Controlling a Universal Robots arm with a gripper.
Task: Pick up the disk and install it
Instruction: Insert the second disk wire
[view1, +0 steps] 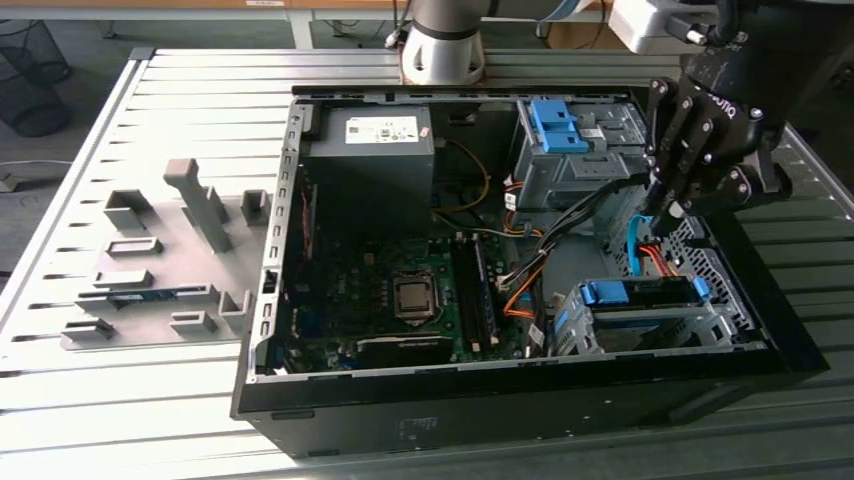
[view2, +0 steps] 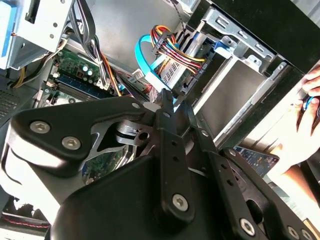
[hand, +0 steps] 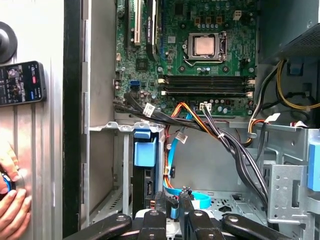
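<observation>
Slatted grey bench (view1: 134, 400) carries an open computer case (view1: 534, 395) in the exterior view. The hand (view1: 671, 205) hangs inside the case near its 3 o'clock wall. The disk (view1: 641, 297), blue-framed, sits in a drive cage at about 6 o'clock from the hand and near it, its long axis running 9 to 3.

In the second wrist view the hand (view2: 173, 102) points at bundled cables (view2: 172, 50).

In the first wrist view the disk (hand: 145, 152) stands edge-on in its cage, close beyond the hand (hand: 173, 200), and a blue cable (hand: 200, 201) lies at the hand's tip. The hand is partly open.
</observation>
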